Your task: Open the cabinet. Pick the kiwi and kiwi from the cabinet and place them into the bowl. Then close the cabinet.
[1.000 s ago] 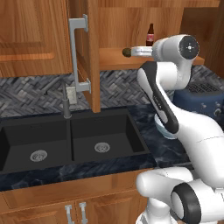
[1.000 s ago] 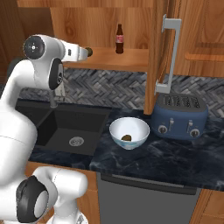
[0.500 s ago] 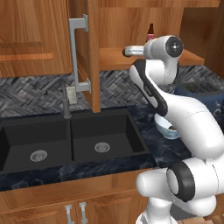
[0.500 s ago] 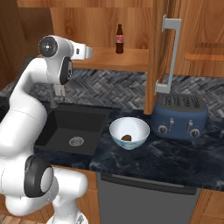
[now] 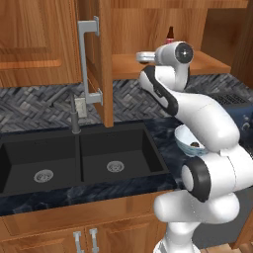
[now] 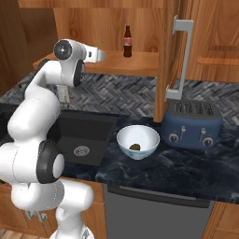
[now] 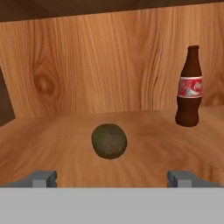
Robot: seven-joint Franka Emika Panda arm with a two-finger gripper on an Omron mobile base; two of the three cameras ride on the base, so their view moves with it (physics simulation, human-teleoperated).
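Facing kiwi (image 7: pixel 109 140); gripper (image 7: pixel 112 178) wide open, empty

Your arm (image 5: pixel 197 113) consists of glossy white, rounded link shells joined by dark grey, disc-shaped joint caps. The uppermost cap shows a small pale centre ring. The lower body is a bulbous white column. The pincer (image 7: pixel 111 178) ends in two small grey, block-shaped finger tips (image 7: pixel 43 178).
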